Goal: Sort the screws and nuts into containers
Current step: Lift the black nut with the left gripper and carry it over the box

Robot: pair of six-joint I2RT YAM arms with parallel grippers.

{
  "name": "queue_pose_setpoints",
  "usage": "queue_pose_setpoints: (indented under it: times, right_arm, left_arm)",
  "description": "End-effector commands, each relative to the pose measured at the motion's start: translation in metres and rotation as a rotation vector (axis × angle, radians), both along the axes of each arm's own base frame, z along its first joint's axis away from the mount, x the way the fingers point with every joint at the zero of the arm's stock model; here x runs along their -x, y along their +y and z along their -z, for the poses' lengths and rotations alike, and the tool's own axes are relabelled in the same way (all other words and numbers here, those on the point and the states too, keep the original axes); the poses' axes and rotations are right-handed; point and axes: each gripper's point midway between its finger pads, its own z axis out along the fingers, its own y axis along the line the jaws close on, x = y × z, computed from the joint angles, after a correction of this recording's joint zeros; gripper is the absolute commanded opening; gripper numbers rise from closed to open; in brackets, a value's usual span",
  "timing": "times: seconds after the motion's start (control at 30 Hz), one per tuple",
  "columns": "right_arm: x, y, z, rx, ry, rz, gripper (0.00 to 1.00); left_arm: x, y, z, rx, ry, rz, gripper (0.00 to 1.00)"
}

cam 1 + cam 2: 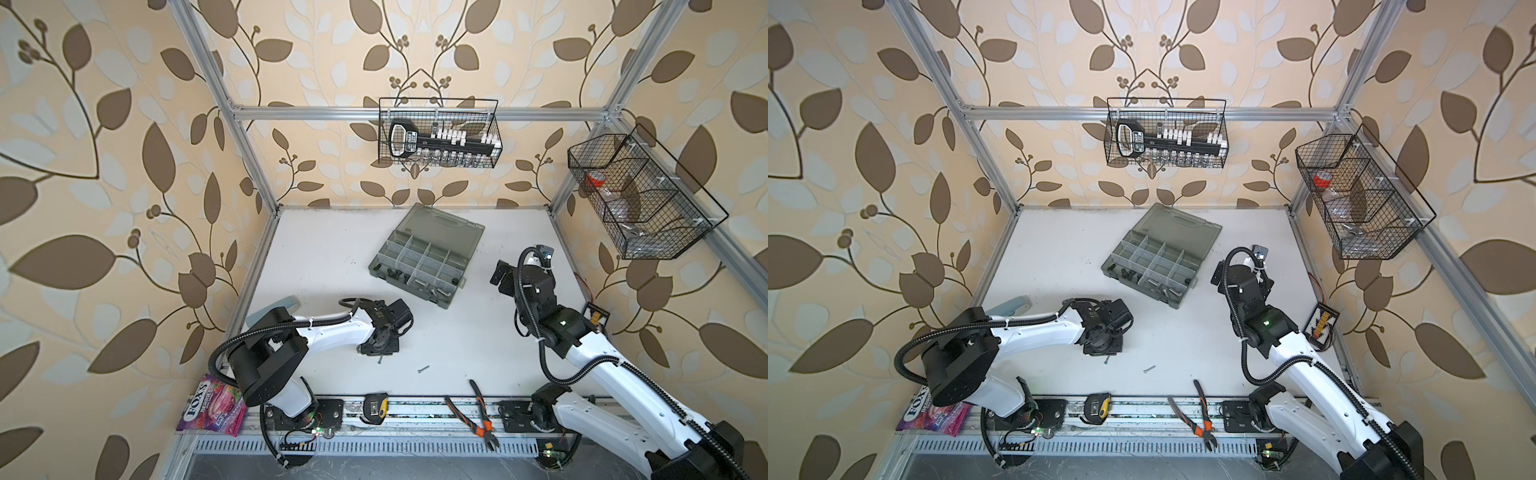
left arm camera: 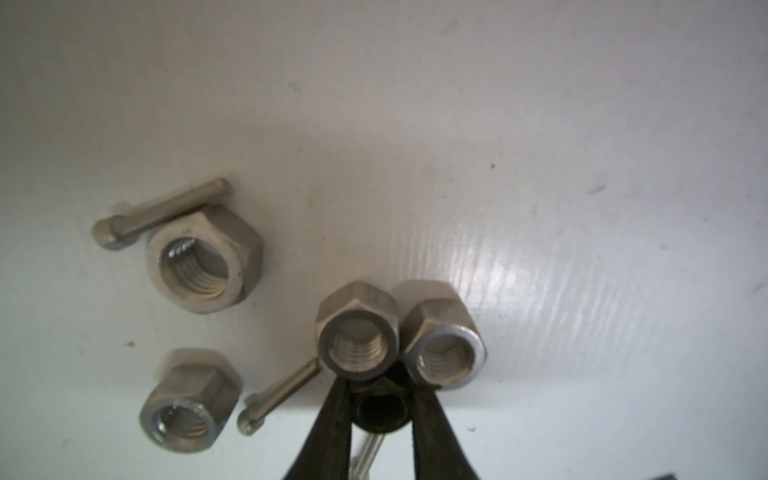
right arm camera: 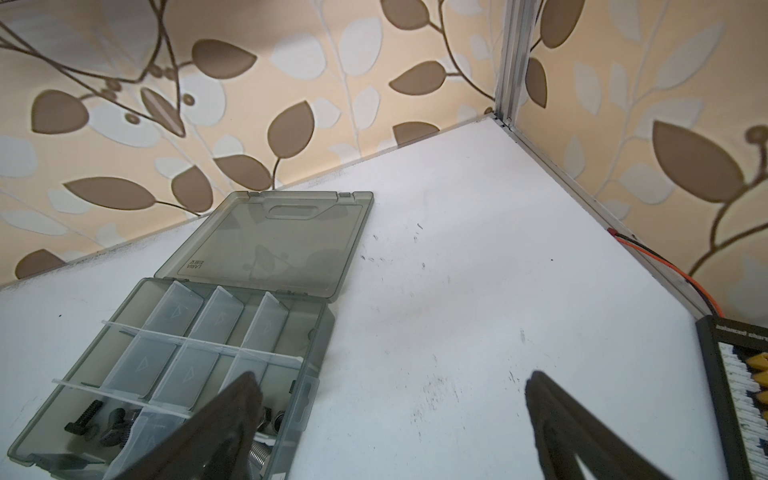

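Observation:
In the left wrist view a silver nut [image 2: 380, 409] sits between the black fingers [image 2: 336, 415] of my left gripper [image 2: 381, 405], which press on both its sides. Several silver nuts [image 2: 199, 262] and thin silver screws [image 2: 278, 399] lie on the white table around it. In both top views the left gripper [image 1: 380, 347] points straight down, with two loose screws [image 1: 424, 369] [image 1: 1149, 368] nearby. The grey organiser box of containers [image 1: 432, 259] [image 3: 141, 370] lies open, holding black bolts [image 3: 89, 419] and silver bolts [image 3: 262, 457]. My right gripper [image 3: 392, 386] hovers open beside the box.
Orange-handled pliers [image 1: 473, 415], a tape measure [image 1: 376, 408] and a candy bag [image 1: 212, 409] lie along the front rail. Wire baskets [image 1: 438, 133] [image 1: 640, 195] hang on the walls. A charger board [image 3: 739, 395] sits at the table's right edge.

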Motion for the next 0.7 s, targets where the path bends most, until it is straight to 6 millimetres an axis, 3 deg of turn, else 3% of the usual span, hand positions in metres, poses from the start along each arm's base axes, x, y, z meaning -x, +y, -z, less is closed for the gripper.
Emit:
queue_pose_setpoints:
  times: [0.0,0.4,0.57,0.67]
  right_arm:
    - [0.003,-0.005,0.0,0.014,-0.002,0.016,1.0]
    - [0.005,-0.008,0.0,0.017,-0.005,0.03,1.0]
    - [0.005,-0.009,0.0,0.012,-0.007,0.036,1.0]
    - [0.005,-0.009,0.001,0.01,-0.003,0.043,1.0]
  left_arm:
    - [-0.011,-0.002,-0.015,-0.017,-0.058,0.011,0.23]
    - [-0.02,-0.007,-0.047,0.013,-0.125,0.048,0.21]
    - [-0.039,-0.026,-0.071,0.055,-0.203,0.103,0.21]
    - [-0.058,-0.047,-0.087,0.074,-0.254,0.151,0.22]
